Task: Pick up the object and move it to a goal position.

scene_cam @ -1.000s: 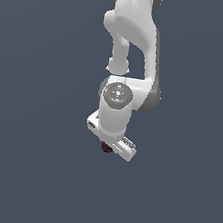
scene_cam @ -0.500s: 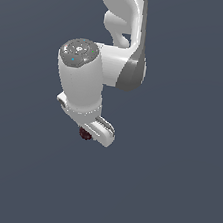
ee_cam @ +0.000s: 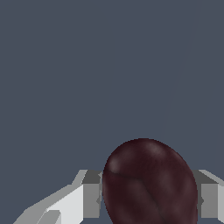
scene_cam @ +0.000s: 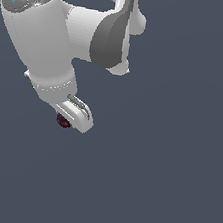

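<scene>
Maroon and bumpy, the lump (ee_cam: 149,183) fills the nearest part of the wrist view, a rounded dark shape with faint creases and a dull sheen across its surface. It sits between the two grey fingers (ee_cam: 91,195) of the gripper (ee_cam: 146,194), one finger showing on each side of it with the lump's edges covering their inner faces, so the fingers look closed against it and it appears to be held. Behind the lump in that view is only a flat slate-blue backdrop (ee_cam: 109,65).

In the exterior view the same lump (scene_cam: 63,121) is a tiny dark spot tucked under the white gripper (scene_cam: 71,117), far smaller than the gripper body and partly hidden by it. It hangs there with the plain backdrop below it and touches no surface. The fingers themselves cannot be made out from this angle. Above the gripper rises the fat white wrist of the arm (scene_cam: 44,33), tilted toward the exterior view's left, with a dark grey joint band (scene_cam: 112,38) farther back where the arm goes up out of the picture.
</scene>
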Robot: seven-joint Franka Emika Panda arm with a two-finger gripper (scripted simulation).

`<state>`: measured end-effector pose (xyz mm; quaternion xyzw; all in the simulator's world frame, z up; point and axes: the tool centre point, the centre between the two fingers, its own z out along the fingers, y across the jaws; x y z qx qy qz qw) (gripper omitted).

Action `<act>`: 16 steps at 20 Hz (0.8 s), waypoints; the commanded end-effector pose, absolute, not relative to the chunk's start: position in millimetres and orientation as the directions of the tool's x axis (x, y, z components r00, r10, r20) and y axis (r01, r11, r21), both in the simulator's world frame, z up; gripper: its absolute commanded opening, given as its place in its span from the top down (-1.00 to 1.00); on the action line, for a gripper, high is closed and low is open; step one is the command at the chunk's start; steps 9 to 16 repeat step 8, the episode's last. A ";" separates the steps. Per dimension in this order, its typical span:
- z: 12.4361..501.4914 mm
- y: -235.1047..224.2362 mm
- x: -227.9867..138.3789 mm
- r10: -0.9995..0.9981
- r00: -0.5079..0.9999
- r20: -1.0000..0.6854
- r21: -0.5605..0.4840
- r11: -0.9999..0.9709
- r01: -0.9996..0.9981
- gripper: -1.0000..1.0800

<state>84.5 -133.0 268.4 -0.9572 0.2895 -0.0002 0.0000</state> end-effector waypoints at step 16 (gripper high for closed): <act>284.0 -146.7 87.0 -0.553 0.833 0.000 0.000 -0.833 -0.553 1.00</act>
